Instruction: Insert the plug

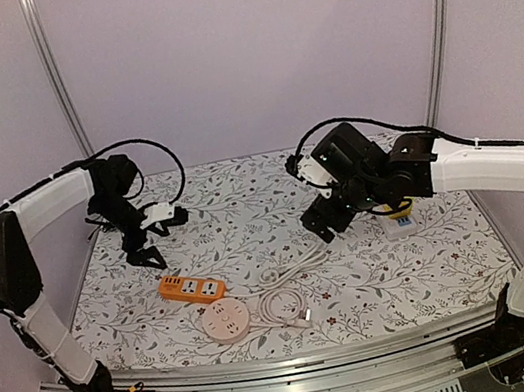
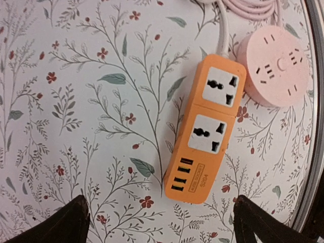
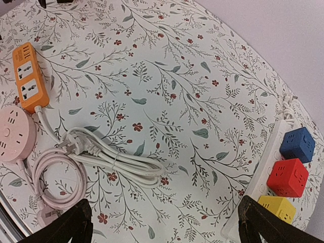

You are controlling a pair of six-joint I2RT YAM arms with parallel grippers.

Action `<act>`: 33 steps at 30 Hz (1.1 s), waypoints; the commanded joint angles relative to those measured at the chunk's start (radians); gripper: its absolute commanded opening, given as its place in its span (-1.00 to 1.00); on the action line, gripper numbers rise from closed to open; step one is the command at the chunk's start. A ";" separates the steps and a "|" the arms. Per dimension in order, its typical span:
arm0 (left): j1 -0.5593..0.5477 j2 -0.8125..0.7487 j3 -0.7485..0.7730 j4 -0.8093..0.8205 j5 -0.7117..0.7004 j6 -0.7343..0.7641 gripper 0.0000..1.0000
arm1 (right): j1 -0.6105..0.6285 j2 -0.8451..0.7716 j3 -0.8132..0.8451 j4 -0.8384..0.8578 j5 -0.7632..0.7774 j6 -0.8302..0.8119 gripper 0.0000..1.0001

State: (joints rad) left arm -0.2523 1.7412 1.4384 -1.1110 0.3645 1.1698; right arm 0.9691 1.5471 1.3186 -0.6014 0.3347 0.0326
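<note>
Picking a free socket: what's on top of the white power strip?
On the white power strip sit a blue cube, a red cube and a yellow cube in a row. Whatever sockets lie under them are covered.

The top external camera looks down from high behind the near edge, taking in the whole floral table point(image 1: 244, 209). The left wrist camera faces almost straight down, close over the orange power strip point(image 2: 205, 129) and pink round socket point(image 2: 276, 66). The right wrist camera looks obliquely from farther off; both lie at its frame's left edge.
</note>
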 commanded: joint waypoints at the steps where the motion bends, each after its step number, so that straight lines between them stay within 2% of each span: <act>1: -0.013 0.056 -0.094 0.019 -0.131 0.311 0.98 | 0.014 0.080 0.076 0.031 -0.064 0.001 0.97; 9: -0.031 0.093 -0.246 0.156 -0.104 0.333 0.99 | 0.046 0.106 0.083 -0.005 -0.024 0.015 0.97; 13: -0.068 0.065 -0.338 0.276 -0.125 0.247 0.96 | 0.047 0.089 0.066 -0.004 -0.010 0.023 0.97; 15: -0.112 0.055 -0.357 0.324 -0.154 0.144 0.81 | 0.047 0.092 0.073 -0.003 -0.012 0.019 0.97; 20: -0.198 0.043 -0.367 0.322 -0.175 -0.005 0.15 | 0.047 0.106 0.082 -0.001 -0.019 0.005 0.97; 25: -0.251 0.051 -0.402 0.333 -0.183 -0.119 -0.27 | 0.047 0.113 0.076 -0.001 -0.019 0.003 0.98; 31: -0.344 0.062 -0.407 0.352 -0.188 -0.260 -0.24 | 0.046 0.114 0.072 0.000 -0.019 0.001 0.97; 32: -0.348 0.064 -0.399 0.345 -0.184 -0.268 -0.15 | 0.047 0.114 0.073 0.000 -0.019 0.001 0.97; 33: -0.348 0.063 -0.390 0.333 -0.180 -0.266 0.04 | 0.046 0.115 0.074 -0.001 -0.019 0.000 0.97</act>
State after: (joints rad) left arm -0.5571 1.7821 1.0519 -0.7612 0.1669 0.9974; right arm 1.0126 1.6543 1.3972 -0.5953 0.3058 0.0399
